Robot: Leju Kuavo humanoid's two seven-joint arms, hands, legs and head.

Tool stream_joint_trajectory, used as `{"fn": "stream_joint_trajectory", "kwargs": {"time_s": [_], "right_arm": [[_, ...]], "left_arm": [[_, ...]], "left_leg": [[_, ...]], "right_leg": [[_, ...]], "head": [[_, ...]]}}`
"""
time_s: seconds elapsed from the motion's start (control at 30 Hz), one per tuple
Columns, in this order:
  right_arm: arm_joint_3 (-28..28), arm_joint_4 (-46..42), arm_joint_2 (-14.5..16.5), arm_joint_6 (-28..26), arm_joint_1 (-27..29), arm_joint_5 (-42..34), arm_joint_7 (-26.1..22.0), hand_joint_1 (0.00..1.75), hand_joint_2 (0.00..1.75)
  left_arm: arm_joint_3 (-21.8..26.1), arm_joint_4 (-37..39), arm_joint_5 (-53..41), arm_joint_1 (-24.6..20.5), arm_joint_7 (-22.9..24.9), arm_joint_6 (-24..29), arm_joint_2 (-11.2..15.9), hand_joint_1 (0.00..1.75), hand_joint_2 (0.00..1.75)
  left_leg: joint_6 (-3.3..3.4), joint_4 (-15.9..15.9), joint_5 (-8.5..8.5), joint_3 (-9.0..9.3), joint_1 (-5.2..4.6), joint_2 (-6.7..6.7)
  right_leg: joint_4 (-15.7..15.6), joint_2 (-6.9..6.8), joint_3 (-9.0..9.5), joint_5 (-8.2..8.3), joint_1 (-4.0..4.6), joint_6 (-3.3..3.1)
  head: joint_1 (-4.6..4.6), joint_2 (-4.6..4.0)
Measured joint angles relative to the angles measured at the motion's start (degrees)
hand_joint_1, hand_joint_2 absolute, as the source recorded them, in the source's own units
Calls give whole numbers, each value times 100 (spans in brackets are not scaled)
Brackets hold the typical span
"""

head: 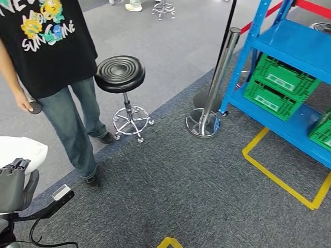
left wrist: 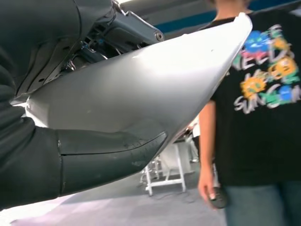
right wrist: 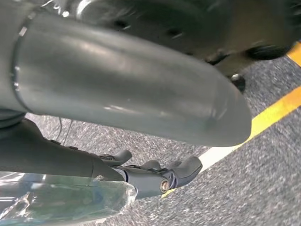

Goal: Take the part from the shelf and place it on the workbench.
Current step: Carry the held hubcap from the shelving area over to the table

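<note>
A white part (left wrist: 142, 89) is held against the left hand (head: 13, 183) at the lower left of the head view, fingers wrapped on it, thumb along its underside in the left wrist view. Part is well away from the shelf (head: 296, 46), which is seen at the right w/ green crates (head: 279, 85) sat on its lower blue level. In the right wrist view the right hand (right wrist: 156, 174) is seen low over dark carpet, fingers stretched out fairly straight and slightly apart, nothing pinched between them. Something clear & shiny is seen just beside it, can't be told what.

A person (head: 50, 46) in a black printed tee and jeans is stood at the left of the head view, small dark round thing held in one hand. A black stool (head: 120, 73) on a chrome wheeled base is just beside them. A chrome barrier post (head: 219, 77) is leaned near the shelf corner, yellow tape lines (head: 281, 178) are laid on the carpet in front of the shelf.
</note>
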Motion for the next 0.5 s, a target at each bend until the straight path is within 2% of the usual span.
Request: {"fn": "stream_joint_trajectory", "kwargs": {"time_s": [0.03, 0.07, 0.1, 0.13, 0.17, 0.2, 0.23, 0.27, 0.33, 0.37, 0.4, 0.43, 0.47, 0.5], "right_arm": [[0, 0, 0, 0, 13, -1, 1, 0, 0], [0, 0, 0, 1, 22, -2, 1, 0, 0], [0, 0, 0, 2, 25, -2, 1, 0, 0], [0, 0, 0, 3, 23, -2, 0, 0, 0], [0, 0, 0, 3, 19, -2, -1, 0, 0], [0, 1, 0, 4, 17, -2, -2, 0, 0], [0, 1, 0, 5, 17, -2, -3, 0, 0], [0, 1, 0, 6, 17, -2, -4, 0, 0], [0, 1, 0, 9, 13, -1, -7, 0, 0], [0, 1, 3, 9, 5, 0, -9, 0, 0], [0, 1, 6, 8, -1, 1, -13, 0, 0], [0, 0, 9, 7, -1, 2, -15, 0, 0], [0, 0, 13, 8, 5, 2, -16, 0, 0], [0, 0, 14, 9, 16, 2, -17, 0, 0]], "left_arm": [[-2, 0, -1, 3, 11, -13, -2, 175, 175], [-2, 0, -1, 5, 21, -24, -3, 175, 175], [-2, 0, -1, 7, 29, -30, -4, 175, 175], [-2, 0, -1, 8, 35, -33, -4, 175, 175], [-3, 1, -1, 8, 40, -36, -4, 175, 175], [-3, 1, -1, 2, 45, -40, -4, 175, 175], [-4, 2, -1, -2, 50, -45, -4, 175, 175], [-5, 2, -1, -5, 52, -50, -2, 175, 175], [-5, 2, -1, 5, 55, -58, 2, 175, 175], [-5, 2, -1, 14, 55, -61, 5, 175, 175], [-4, 2, -1, 15, 55, -63, 8, 175, 175], [-4, 3, -1, 8, 57, -64, 12, 175, 175], [-4, 5, 0, 1, 58, -65, 15, 175, 175], [-4, 9, 1, -5, 60, -67, 17, 175, 175]], "left_leg": [[5, 2, -2, 0, -5, -80], [7, 4, -4, 5, -9, -161], [7, 6, -6, 15, -11, -243], [2, 8, -10, 29, -11, -322], [-5, 10, -15, 40, -7, -396], [-25, 24, -27, 43, -15, -470], [-55, 32, -33, 36, -12, -538], [-93, 37, -36, 21, -4, -607], [-184, 24, -19, -7, 24, -744], [-216, 45, -30, -22, 34, -729], [-245, 147, -102, -72, 36, -624], [-273, 366, -243, -175, 37, -464], [-299, 700, -439, -332, 43, -272], [-334, 1097, -645, -523, 54, -140]], "right_leg": [[332, 35, -192, -87, 1, -1], [468, 46, -303, -57, 1, -5], [366, 56, -305, 95, 1, -12], [51, 97, -199, 334, 0, -26], [-361, 213, -41, 580, -5, -47], [-760, 359, 119, 751, -20, -71], [-1040, 476, 235, 846, -25, -87], [-1182, 550, 295, 861, -24, -102], [-1242, 463, 356, 853, -4, -140], [-1276, 393, 391, 877, -6, -174], [-1313, 315, 423, 906, -12, -206], [-1348, 231, 442, 931, -22, -231], [-1364, 144, 446, 940, -20, -247], [-1367, 55, 433, 937, -17, -254]], "head": [[1, 0], [1, 0], [1, 0], [2, 0], [3, 0], [0, 0], [-2, 0], [-4, 0], [-7, 0], [-6, 0], [-17, 0], [-27, 0], [-33, 0], [-43, 0]]}}
